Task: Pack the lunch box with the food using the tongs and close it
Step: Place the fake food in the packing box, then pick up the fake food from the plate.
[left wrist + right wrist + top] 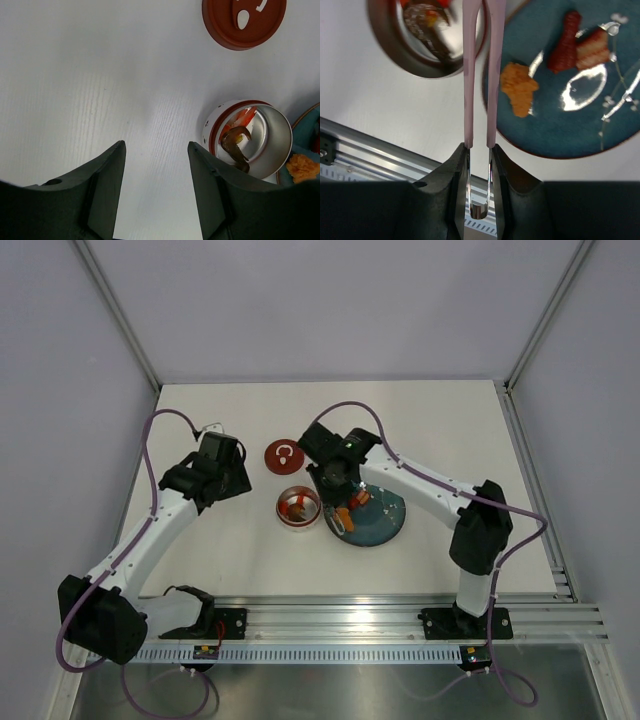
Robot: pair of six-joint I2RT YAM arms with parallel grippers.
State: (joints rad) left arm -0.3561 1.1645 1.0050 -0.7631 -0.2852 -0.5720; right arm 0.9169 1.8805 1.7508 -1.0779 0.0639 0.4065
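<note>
1. Top external view: the lunch box [298, 508] stands just left of centre with its lid [284, 456] lying off, just above it. The teal plate [385, 520] is almost touching it on the right. The right gripper [340, 487] hangs over the gap between box and plate. The left gripper [228, 468] sits apart at centre left. The arm covers most of the tongs here, so their tips cannot be placed.

2. Left wrist view: the left gripper [156, 195] at the bottom edge has its jaws spread on nothing but bare table. The lunch box [216, 125] is at lower right with a dark brown piece [235, 146] and something orange-red inside. The lid [243, 22] is cut off at the top, and the plate is barely visible at the right edge.

3. Right wrist view: the right gripper [479, 162] clamps the tongs [469, 75], squeezing the arms nearly parallel. An orange piece [519, 89] and red pieces [565, 42] lie on the plate [560, 135] at right.
   - The tong tips run off the top edge, so whether they pinch any food cannot be told.
   - Judged risks: a pinch that misses closes on air. A weak pinch could drop a piece on the table between plate and box, and a low swing could knock the box rim [420, 70].
</note>
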